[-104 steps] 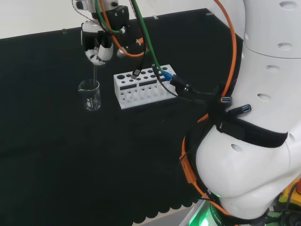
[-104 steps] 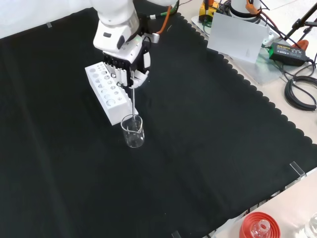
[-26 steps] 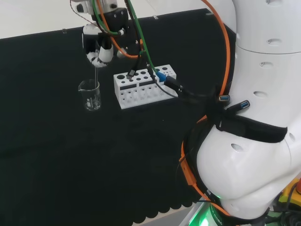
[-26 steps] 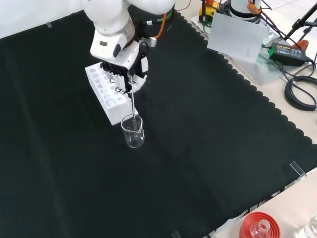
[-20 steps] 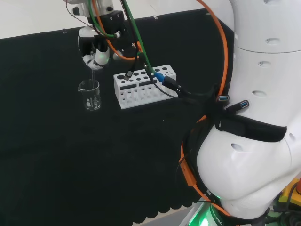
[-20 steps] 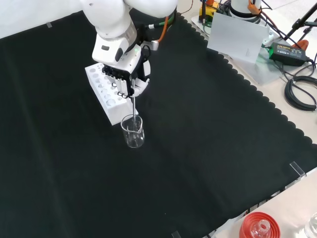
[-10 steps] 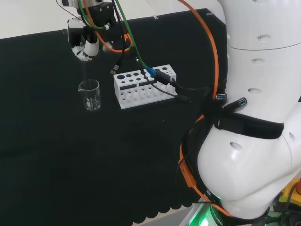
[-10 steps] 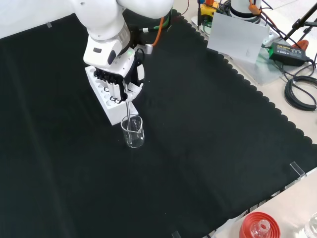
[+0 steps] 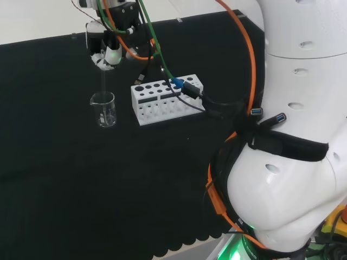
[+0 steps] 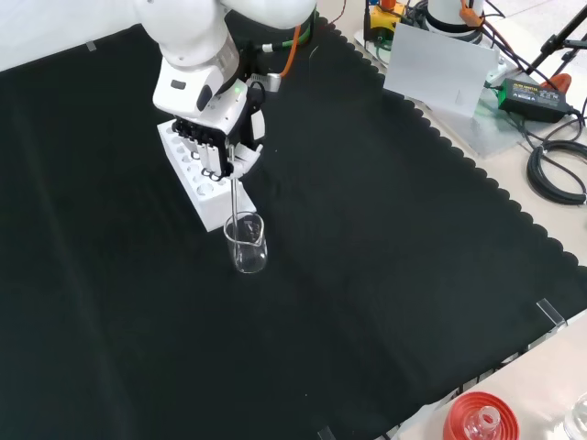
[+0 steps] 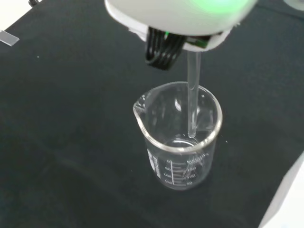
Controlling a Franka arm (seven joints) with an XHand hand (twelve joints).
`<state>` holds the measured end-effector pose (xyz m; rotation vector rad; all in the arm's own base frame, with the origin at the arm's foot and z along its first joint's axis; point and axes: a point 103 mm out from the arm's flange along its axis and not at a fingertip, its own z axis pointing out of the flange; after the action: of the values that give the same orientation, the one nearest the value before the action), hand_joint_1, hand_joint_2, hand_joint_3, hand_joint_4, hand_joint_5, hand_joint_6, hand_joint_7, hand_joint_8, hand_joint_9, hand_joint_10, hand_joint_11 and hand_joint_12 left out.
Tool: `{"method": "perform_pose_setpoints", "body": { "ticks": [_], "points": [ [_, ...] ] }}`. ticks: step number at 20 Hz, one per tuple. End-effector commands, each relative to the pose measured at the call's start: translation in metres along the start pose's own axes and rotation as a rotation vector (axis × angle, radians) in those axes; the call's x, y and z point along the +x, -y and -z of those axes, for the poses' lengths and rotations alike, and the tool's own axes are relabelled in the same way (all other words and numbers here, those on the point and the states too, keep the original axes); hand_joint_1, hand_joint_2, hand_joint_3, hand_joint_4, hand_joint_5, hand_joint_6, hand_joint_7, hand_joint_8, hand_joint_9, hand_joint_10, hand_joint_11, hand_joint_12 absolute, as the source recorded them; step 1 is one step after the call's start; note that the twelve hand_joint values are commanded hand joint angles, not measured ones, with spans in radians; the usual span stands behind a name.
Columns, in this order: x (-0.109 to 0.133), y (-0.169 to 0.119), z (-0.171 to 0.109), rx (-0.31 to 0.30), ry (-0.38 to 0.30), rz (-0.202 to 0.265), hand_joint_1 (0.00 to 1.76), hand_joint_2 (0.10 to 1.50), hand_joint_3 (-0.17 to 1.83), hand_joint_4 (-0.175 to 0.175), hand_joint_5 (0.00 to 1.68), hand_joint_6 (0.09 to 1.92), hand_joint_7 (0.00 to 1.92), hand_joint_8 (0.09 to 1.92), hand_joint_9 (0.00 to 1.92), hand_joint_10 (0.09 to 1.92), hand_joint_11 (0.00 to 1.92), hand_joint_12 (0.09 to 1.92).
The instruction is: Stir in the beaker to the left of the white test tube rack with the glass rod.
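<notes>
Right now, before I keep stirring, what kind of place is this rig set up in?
Likely a robotics lab staged as a chemistry bench: black cloth under a glass beaker, a white test tube rack, and the hand holding a glass rod, with cables at the edge.

The hand [image 11: 178,14] is blurred, its top cut off.

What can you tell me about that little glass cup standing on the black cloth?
The beaker is small, of clear glass, with a pouring lip and printed measuring marks on its side. It stands upright on the black cloth, just beside one end of the white test tube rack. It looks empty. A glass rod, held from above by the hand, dips into it, its tip inside near the wall.
</notes>
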<state>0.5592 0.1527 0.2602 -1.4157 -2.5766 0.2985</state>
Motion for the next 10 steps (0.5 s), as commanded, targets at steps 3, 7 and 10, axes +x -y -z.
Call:
{"method": "perform_pose_setpoints", "body": {
  "ticks": [3,7,10],
  "points": [
    [-0.006,0.032,-0.003,0.003,0.012,-0.030,1.31,0.59,0.86,-0.175,1.17,0.91,1.23,0.91,1.73,0.55,1.61,0.73],
    [0.010,0.037,-0.008,0.004,0.013,-0.024,1.31,0.59,0.86,-0.175,1.17,0.91,1.23,0.91,1.73,0.55,1.61,0.73],
    [0.024,0.034,-0.009,0.002,0.017,-0.004,1.31,0.59,0.86,-0.175,1.17,0.91,1.23,0.91,1.73,0.55,1.61,0.73]
  ]
}}
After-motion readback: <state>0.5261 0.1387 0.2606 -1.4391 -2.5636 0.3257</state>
